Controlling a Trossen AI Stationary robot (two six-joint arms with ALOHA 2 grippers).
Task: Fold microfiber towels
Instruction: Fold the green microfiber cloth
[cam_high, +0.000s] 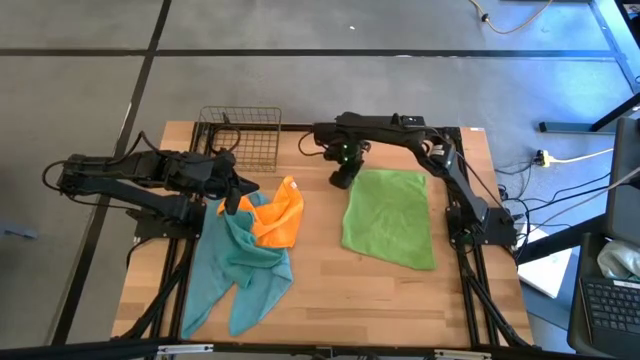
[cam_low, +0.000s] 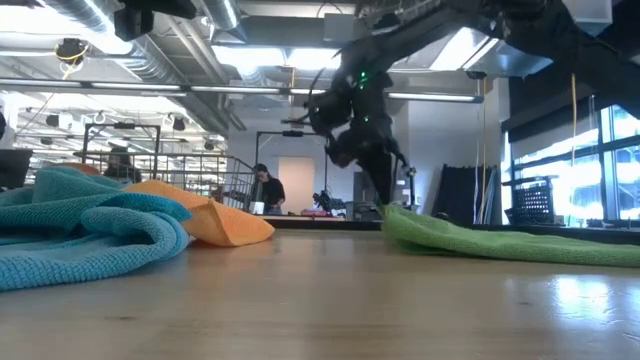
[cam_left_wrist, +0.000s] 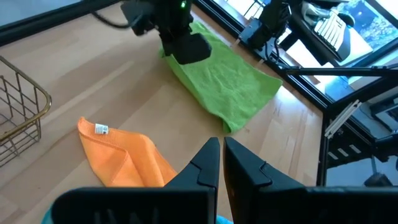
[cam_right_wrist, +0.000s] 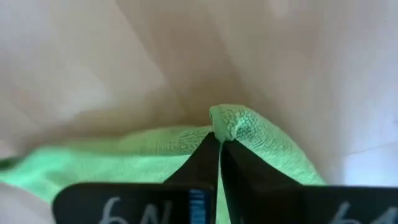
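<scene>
A lime green towel (cam_high: 390, 218) lies spread on the table's right half. My right gripper (cam_right_wrist: 221, 146) stands at its far left corner, shut on the cloth; the low view shows the gripper (cam_low: 385, 200) at the towel's edge. An orange towel (cam_high: 278, 215) lies crumpled left of centre, partly on a teal towel (cam_high: 240, 265) that spreads toward the near edge. My left gripper (cam_left_wrist: 221, 149) hovers shut above these two, with nothing between its fingers. My right gripper pinches the green towel's far left corner (cam_right_wrist: 231, 126) between its two fingertips, coming from above and pointing down. The corner stands bunched in a small fold just past the fingertips. The rest of the towel (cam_low: 500, 240) lies on the table.
A wire basket (cam_high: 240, 135) stands at the table's far edge, left of centre. Bare wood shows between the orange towel and the green one and along the near edge. Beyond the table, the low view shows a person far back in the room.
</scene>
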